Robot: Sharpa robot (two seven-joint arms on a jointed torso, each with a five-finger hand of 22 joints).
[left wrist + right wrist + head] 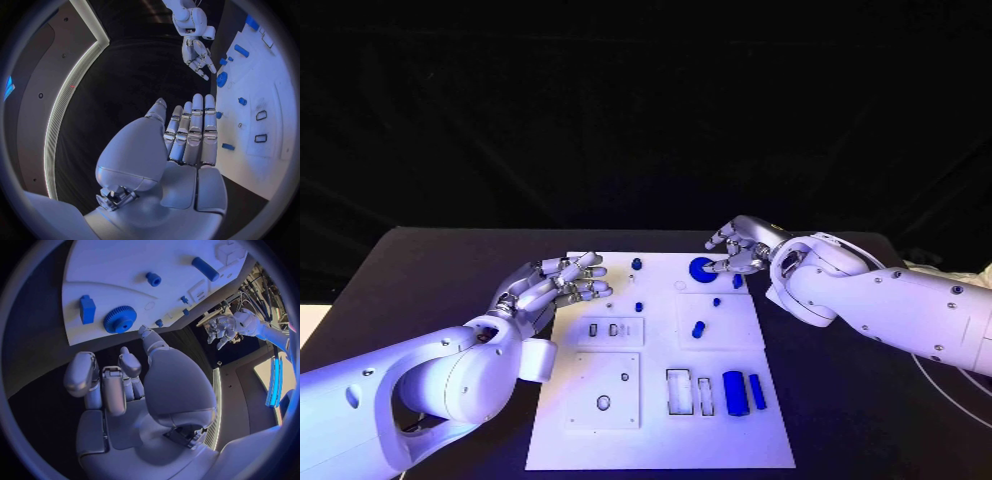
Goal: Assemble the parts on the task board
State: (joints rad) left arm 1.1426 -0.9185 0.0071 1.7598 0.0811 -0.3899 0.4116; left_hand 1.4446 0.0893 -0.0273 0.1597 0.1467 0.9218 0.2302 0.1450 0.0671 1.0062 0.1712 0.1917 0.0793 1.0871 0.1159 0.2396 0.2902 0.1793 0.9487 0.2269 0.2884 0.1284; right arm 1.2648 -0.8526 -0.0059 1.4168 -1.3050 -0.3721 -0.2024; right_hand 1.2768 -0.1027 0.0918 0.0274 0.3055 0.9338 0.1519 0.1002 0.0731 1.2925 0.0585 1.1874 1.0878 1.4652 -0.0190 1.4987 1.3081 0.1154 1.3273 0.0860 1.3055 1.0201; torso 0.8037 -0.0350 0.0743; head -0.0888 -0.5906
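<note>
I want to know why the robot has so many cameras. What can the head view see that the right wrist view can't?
Only the head view shows the whole task board, with the long blue parts lying flat near the robot. Only the right wrist view shows the teeth on the blue gear and the right hand from behind. Both show the gear, the board and both hands; the left hand holds nothing.

Head camera looks forward and down over the counter and whole task board. Each wrist fisheye sits close behind its own robot hand, facing across the board; both catch the blue gear too.
</note>
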